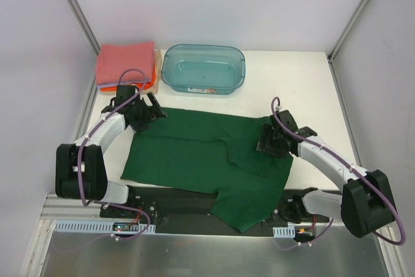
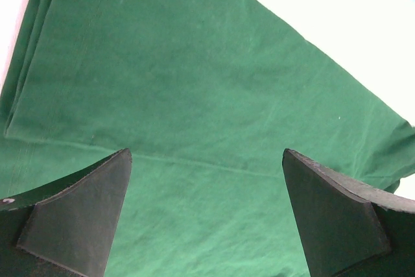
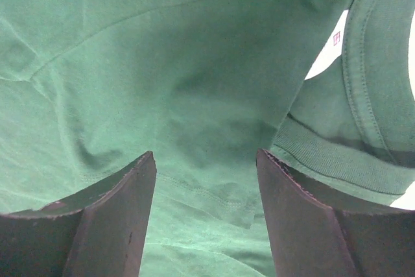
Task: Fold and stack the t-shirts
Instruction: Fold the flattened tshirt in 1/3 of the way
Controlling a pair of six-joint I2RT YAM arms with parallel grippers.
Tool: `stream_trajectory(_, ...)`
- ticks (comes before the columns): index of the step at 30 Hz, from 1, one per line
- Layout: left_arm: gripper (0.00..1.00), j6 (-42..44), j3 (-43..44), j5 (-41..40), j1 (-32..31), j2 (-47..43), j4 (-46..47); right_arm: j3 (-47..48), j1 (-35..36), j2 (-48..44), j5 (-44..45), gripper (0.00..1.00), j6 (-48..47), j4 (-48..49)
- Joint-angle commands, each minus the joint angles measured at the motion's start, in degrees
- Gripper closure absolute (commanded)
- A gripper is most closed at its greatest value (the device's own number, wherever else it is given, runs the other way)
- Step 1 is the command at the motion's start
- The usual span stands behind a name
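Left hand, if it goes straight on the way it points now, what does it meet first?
The green shirt: it fills the wrist view ahead of the open left hand, so cloth comes first. How far off is unclear.

Buried layers, cropped cloth, unreadable print

Beneath the salmon-pink shirt [image 1: 124,60] the orange shirt [image 1: 109,87] is shown only as a thin edge, and the layers between cannot be counted. The dark green shirt [image 1: 194,150] is covered at its far left corner by the left arm [image 1: 113,124] and at its right side by the right arm [image 1: 311,152]. In both wrist views it is cut off on every side, and the jaws are cropped by the lower edge. The small tag [image 3: 336,38] and the sticker on the teal bin [image 1: 194,86] are too small to be read.
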Motion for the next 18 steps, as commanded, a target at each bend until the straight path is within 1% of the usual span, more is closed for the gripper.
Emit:
stream_trajectory(1, 0.01, 0.23, 4.74, -0.58, -0.13, 3.96, 2.81, -2.98, -0.26, -1.18, -1.99, 0.35, 3.02, 2.13)
stream_trajectory(3, 0.01, 0.49, 5.62, -1.65, -0.13, 6.06, 3.43, -4.13, -0.25, -2.15, -1.99, 0.35, 3.37, 2.30)
stream_trajectory(9, 0.01, 1.72, 8.00, -0.07, -0.05, 13.18, 3.96, -5.80, -0.34, -5.40, -2.60, 0.35, 2.14, -0.33)
stream_trajectory(13, 0.01, 2.25, 7.65, -0.59, -0.05, 14.95, 3.96, -7.99, -0.25, -7.07, -3.57, 0.36, 2.40, 0.71)
stream_trajectory(18, 0.01, 2.51, 7.29, -0.68, 0.04, 15.83, 3.96, -8.79, -0.25, -6.03, -4.27, 0.39, 2.40, 3.35)
